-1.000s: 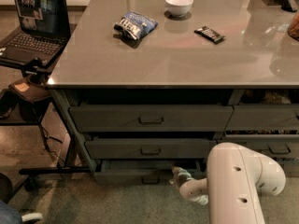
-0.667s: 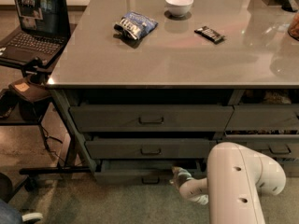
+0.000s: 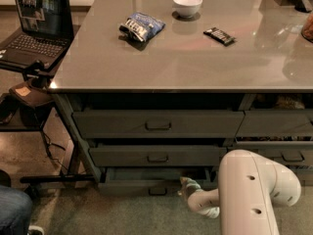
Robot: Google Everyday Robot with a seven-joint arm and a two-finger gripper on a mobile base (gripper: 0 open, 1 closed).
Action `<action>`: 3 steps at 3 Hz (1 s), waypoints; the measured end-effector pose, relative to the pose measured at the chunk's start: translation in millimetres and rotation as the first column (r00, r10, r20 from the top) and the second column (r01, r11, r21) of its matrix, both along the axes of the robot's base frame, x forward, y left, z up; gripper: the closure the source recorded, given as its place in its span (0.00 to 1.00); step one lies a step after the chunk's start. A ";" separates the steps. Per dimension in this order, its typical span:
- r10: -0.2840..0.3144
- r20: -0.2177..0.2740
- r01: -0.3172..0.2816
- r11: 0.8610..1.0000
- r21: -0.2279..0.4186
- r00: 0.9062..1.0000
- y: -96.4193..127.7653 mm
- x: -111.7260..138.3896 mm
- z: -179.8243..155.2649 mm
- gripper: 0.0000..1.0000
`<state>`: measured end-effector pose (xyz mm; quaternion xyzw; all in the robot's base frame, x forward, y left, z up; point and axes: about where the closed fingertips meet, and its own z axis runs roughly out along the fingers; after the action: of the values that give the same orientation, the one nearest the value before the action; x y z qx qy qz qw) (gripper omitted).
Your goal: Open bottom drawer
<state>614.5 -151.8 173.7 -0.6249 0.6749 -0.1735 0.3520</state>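
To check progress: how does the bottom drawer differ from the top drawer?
The bottom drawer has a thinner front than the top drawer. The bottom drawer is partly out; the top drawer is shut. Both are dark grey, centre-handled. The gripper is beside the bottom drawer's handle.

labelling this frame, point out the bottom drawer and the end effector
bottom drawer (image 3: 128, 187): camera view, left part of its front panel
end effector (image 3: 186, 184): camera view, its tip, right of the drawer handle

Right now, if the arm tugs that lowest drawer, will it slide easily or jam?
Likely slides straight: the bottom drawer is rigid and already sits slightly out. Its thin front suggests it's light for its width. The gripper sits low, right of the centre handle; an off-centre pull might skew it.
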 end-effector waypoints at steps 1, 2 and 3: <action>0.031 0.000 -0.031 0.999 -0.017 1.000 1.3 -11.0 -1.7 1.00; 0.032 0.000 -0.032 0.999 -0.017 0.999 3.0 -9.8 -0.9 1.00; 0.041 0.005 -0.041 0.999 -0.018 0.999 2.7 -23.8 -2.6 1.00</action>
<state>590.6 -149.1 171.1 -0.6412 0.6596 -0.1739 0.3515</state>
